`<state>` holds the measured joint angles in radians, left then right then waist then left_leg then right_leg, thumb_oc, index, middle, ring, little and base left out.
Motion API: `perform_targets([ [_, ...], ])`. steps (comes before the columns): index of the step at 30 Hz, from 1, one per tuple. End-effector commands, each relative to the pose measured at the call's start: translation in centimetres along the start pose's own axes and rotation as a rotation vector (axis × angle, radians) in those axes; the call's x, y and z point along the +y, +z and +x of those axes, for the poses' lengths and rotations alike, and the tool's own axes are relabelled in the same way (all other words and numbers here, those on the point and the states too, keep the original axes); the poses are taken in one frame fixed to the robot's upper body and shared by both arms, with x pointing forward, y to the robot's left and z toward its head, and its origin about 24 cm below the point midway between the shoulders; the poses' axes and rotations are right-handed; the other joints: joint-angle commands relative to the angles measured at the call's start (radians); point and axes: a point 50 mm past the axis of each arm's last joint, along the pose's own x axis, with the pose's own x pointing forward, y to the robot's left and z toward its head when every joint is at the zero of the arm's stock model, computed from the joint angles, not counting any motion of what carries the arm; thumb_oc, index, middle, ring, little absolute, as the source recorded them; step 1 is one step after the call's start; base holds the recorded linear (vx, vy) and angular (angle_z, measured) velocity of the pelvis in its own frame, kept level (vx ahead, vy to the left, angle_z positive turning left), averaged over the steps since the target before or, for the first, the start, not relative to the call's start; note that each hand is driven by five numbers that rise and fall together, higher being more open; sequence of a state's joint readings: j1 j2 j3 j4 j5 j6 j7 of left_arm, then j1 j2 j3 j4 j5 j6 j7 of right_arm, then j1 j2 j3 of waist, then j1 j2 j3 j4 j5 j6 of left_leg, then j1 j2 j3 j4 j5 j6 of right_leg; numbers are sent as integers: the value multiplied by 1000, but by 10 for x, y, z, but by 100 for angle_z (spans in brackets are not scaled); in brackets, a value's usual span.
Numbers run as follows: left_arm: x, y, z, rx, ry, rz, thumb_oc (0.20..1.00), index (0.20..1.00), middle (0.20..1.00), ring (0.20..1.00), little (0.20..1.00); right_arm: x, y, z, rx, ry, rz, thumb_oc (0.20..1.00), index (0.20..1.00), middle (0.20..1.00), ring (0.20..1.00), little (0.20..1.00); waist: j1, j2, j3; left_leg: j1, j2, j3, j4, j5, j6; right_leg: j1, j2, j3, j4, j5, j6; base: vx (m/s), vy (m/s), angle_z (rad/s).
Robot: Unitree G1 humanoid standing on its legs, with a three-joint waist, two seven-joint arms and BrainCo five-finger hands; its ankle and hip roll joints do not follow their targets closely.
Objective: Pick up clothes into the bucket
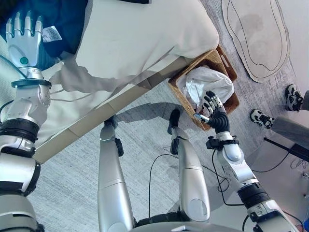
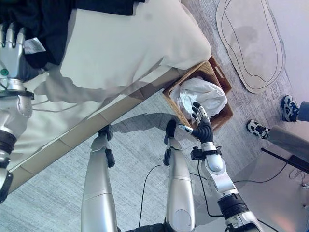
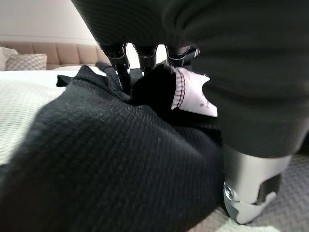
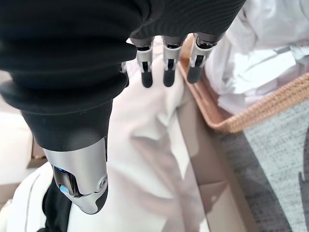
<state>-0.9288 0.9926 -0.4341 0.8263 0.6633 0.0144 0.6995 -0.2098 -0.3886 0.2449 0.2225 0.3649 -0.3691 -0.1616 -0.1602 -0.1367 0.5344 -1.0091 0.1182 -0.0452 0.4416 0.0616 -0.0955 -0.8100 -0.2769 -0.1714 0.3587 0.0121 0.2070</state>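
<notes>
A dark navy knit garment [image 1: 72, 19] with a white label [image 1: 51, 34] lies on the bed at the far left. My left hand [image 1: 23, 43] moves open over it, fingers [image 3: 118, 55] straight and not yet gripping the knit [image 3: 96, 159]. A wicker basket [image 1: 228, 62] stands on the floor by the bed's corner, with white clothes [image 1: 207, 82] inside. My right hand [image 1: 217, 116] hovers at the basket's near edge, open and holding nothing; its fingers [image 4: 166, 67] point past the basket rim [image 4: 256, 111].
A cream duvet [image 1: 145, 34] covers the bed, and shadows fall across its edge. A light rug [image 1: 256, 34] lies beyond the basket. A person's shoes [image 1: 292, 96] stand on the floor at the right.
</notes>
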Motion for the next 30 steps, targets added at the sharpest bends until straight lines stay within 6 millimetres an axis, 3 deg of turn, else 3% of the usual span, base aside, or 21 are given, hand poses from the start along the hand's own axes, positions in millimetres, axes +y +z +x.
perform_targets([
  [1, 11, -26, 12, 44, -50, 151, 1000, 1000, 1000, 1000, 1000, -15, 26, -3, -131, -19, -8, 1000, 1000, 1000, 1000, 1000, -5, -36, -14, -22, -32, 33, 164, -189, 57, -69, 4, 12, -82, 141, 16, 0, 0, 0],
  [16, 22, -36, 23, 17, -86, 248, 1000, 1000, 1000, 1000, 1000, -24, 33, -3, -153, -22, 14, 1000, 1000, 1000, 1000, 1000, -9, -26, -15, -42, -26, 36, 171, -189, 55, -89, 3, 15, -85, 145, 16, 0, 0, 0],
  [18, 19, -35, 22, 0, -132, 253, 533, 533, 533, 533, 533, -26, 31, -3, -144, -28, 10, 1000, 1000, 1000, 1000, 1000, -9, -23, -15, -39, -27, 37, 165, -188, 56, -87, 2, 15, -87, 145, 19, 0, 0, 0],
  [19, 19, -35, 22, -1, -132, 253, 200, 200, 200, 200, 200, -26, 31, -3, -144, -28, 10, 1000, 1000, 1000, 1000, 1000, -9, -24, -15, -39, -28, 37, 165, -188, 56, -87, 2, 14, -87, 145, 19, 0, 0, 0],
  [26, 4, -31, 8, -35, -208, 228, 200, 200, 200, 200, 200, -26, 24, -3, -113, -34, 13, 1000, 1000, 1000, 1000, 1000, -1, -14, -15, -19, -28, 42, 161, -187, 55, -76, 0, 17, -84, 147, 20, 0, 0, 0],
  [30, -15, -27, -13, -20, -263, 165, 200, 200, 200, 200, 200, -25, 18, -4, -90, -41, 8, 1000, 1000, 1000, 1000, 1000, 7, -12, -15, 13, -27, 46, 164, -188, 56, -50, 2, 18, -78, 141, 16, 0, 0, 0],
])
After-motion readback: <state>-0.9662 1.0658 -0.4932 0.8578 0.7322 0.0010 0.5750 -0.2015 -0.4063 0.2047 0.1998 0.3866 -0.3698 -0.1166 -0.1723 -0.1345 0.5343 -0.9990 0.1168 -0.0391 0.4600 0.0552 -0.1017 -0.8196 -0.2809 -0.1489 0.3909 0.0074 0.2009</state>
